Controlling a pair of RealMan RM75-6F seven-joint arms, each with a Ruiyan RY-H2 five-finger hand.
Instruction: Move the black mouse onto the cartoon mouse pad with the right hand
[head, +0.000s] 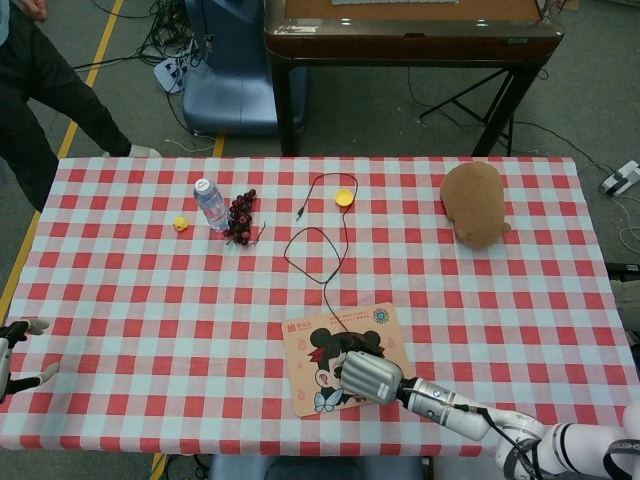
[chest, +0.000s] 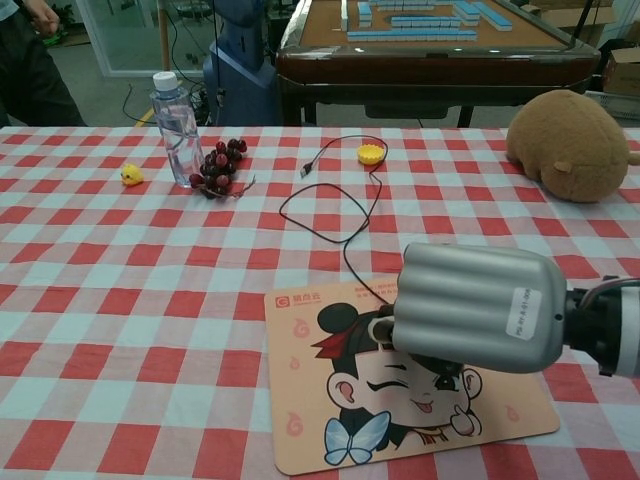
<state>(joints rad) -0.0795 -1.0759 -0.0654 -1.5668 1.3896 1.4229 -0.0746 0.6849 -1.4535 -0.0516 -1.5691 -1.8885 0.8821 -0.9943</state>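
While hidden from the chest view, left hand open; right hand gripping black mouse

A grey floor is seen all around, well beyond the robot hand, with a yellow line painted along it far off to the hand's left. A wooden mahjong table on dark legs is parked straight ahead of the hand, past the far edge of the checkered tablecloth, and rows of tiles are laid out on top. A blue machine base is placed beside it, further left, with loose cables scattered around. Everything is evenly lit. A person in dark clothes is caught at the far left corner.
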